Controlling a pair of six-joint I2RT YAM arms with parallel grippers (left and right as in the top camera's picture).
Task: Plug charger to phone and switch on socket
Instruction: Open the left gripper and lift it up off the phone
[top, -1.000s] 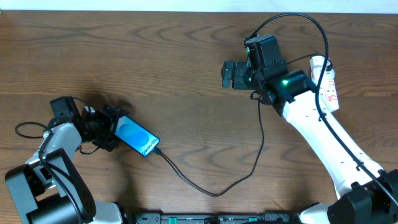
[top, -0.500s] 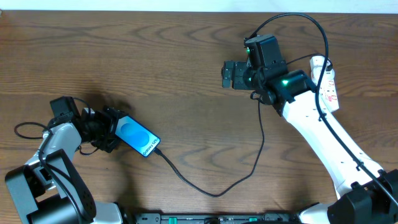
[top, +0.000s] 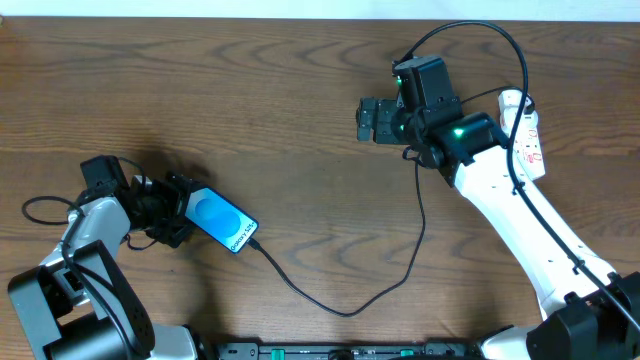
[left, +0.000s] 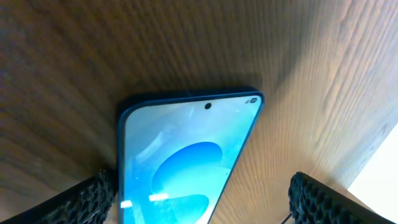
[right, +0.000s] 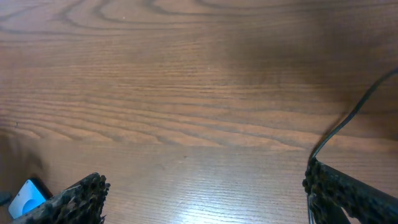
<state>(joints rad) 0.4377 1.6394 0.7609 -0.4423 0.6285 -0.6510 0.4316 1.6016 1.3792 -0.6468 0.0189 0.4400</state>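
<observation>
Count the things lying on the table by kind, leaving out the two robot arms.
phone: 1
charger cable: 1
power strip: 1
Total: 3

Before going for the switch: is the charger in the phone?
Apparently in: overhead, the charger ends flush against one short edge of the phone. Full seating cannot be told.

The left pincer (top: 183, 210) has shifted very slightly.
</observation>
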